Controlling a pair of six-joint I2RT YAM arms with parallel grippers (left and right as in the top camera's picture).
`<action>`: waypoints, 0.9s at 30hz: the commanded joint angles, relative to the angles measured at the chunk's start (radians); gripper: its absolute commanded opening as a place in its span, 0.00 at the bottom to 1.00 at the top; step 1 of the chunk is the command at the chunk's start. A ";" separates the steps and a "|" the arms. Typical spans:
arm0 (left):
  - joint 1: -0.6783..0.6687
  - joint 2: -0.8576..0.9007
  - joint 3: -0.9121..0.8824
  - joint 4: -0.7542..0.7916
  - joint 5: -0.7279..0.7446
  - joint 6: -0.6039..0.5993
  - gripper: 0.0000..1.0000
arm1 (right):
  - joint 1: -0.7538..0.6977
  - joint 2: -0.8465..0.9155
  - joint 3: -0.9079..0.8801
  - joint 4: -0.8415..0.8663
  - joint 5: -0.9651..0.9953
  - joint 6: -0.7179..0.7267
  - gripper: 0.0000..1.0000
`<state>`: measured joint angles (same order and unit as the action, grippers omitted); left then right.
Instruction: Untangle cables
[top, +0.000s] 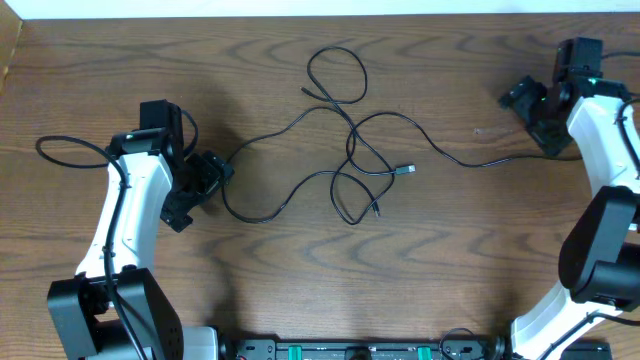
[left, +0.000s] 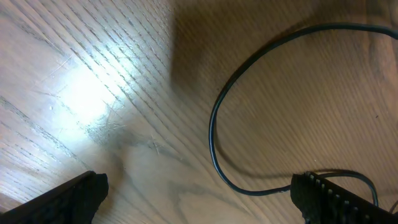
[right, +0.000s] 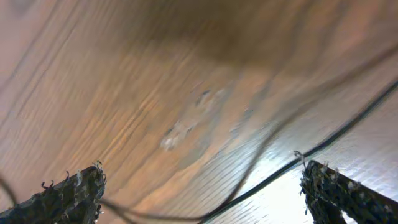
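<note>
1. We are hovering our left fingers (left: 68, 198), spread wide and empty, over the left loop of the thin black flexible cables (top: 350, 150), which are lying tangled mid-way across the brown wooden tabletop (top: 450, 280).
2. We are poising our right fingers (right: 69, 193), likewise parted and gripping nothing, above the opposite strand, probably to draw the ends apart.
</note>
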<state>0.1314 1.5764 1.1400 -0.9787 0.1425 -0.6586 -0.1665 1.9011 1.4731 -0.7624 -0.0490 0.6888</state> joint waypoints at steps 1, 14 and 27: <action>0.000 0.000 0.003 -0.002 -0.021 -0.009 0.99 | 0.060 -0.001 0.004 0.020 -0.146 -0.123 0.99; 0.000 0.000 0.003 -0.002 -0.021 -0.009 0.99 | 0.437 -0.001 0.004 0.146 -0.069 -0.172 0.99; 0.000 0.000 0.003 -0.002 -0.021 -0.009 0.99 | 0.707 0.156 0.004 0.334 0.021 -0.170 0.92</action>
<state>0.1318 1.5764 1.1400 -0.9787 0.1421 -0.6586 0.5087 1.9877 1.4742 -0.4583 -0.0505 0.5304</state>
